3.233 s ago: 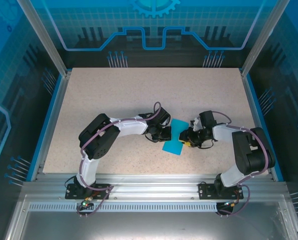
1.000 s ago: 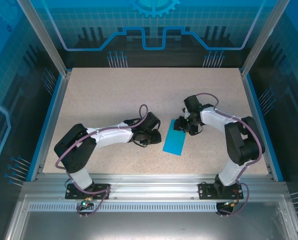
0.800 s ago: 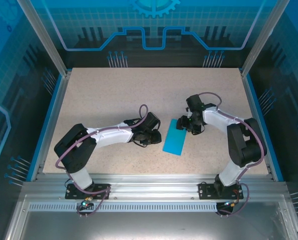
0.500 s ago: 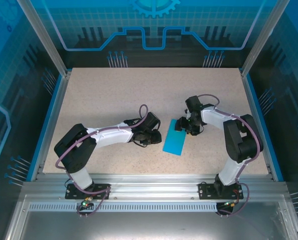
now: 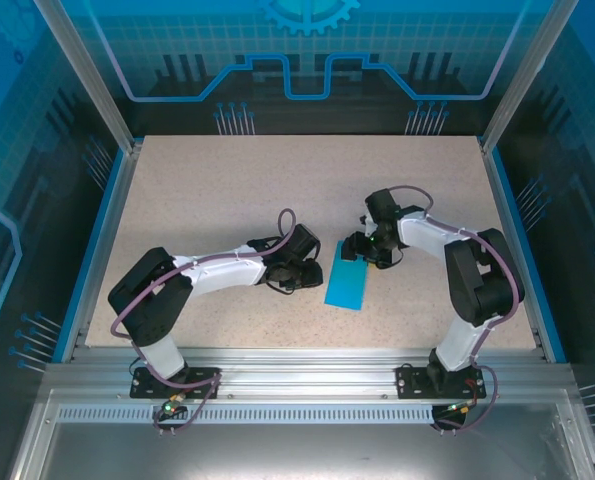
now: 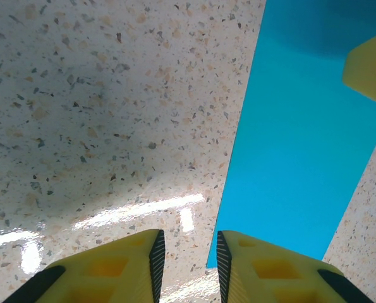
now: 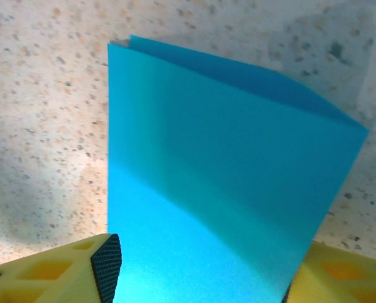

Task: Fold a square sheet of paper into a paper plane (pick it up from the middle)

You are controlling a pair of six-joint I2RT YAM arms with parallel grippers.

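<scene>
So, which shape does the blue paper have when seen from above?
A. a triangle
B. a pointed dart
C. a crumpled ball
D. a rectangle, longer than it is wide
D: in the top view the paper lies flat on the table as a rectangle longer than wide, with four plain corners.

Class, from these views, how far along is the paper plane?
Done: the square sheet of paper lies folded in half, a narrow rectangle. In hand: the right gripper straddles its far end, the left gripper beside it. Left: nose and wing folds.
</scene>
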